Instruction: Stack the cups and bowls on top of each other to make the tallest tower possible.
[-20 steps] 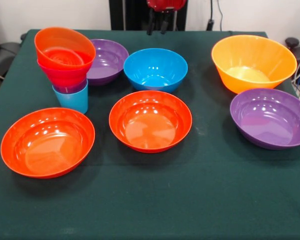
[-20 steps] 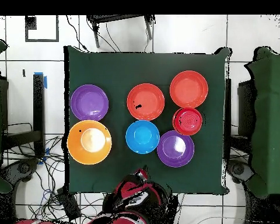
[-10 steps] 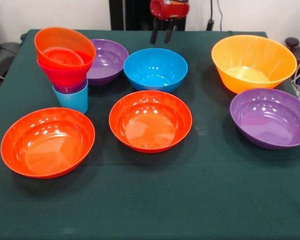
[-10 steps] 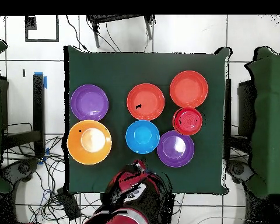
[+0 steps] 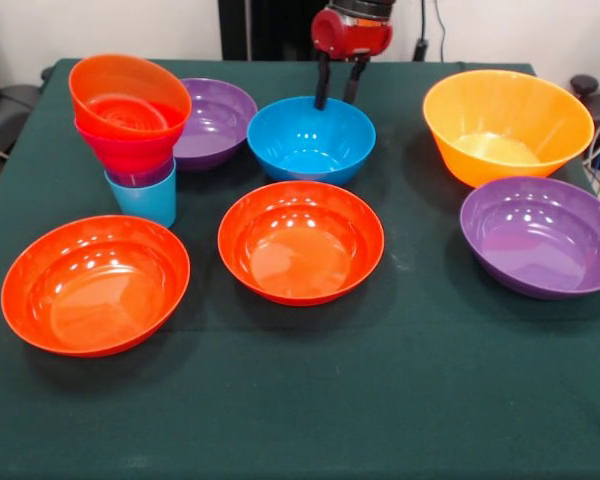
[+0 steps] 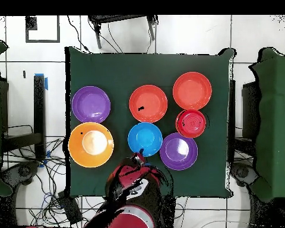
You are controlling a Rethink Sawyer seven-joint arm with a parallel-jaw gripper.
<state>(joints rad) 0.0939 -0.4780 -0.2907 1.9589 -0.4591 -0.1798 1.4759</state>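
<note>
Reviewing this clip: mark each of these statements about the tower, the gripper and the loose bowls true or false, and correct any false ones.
1. The gripper is shut on the blue bowl. False: its fingers are apart, at the bowl's far rim, holding nothing.
2. The tower has a light blue cup at its bottom. True.
3. The yellow-orange bowl is stacked on the tower. False: it sits alone on the table.
4. Two orange-red bowls lie loose on the table. True.
5. The tower's top bowl sits tilted. True.

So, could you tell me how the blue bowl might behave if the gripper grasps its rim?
The blue bowl looks glossy, so its rim may slip between the open gripper fingers. It appears thin plastic, probably light and stiff. Held by one edge, it would likely hang tilted.
</note>
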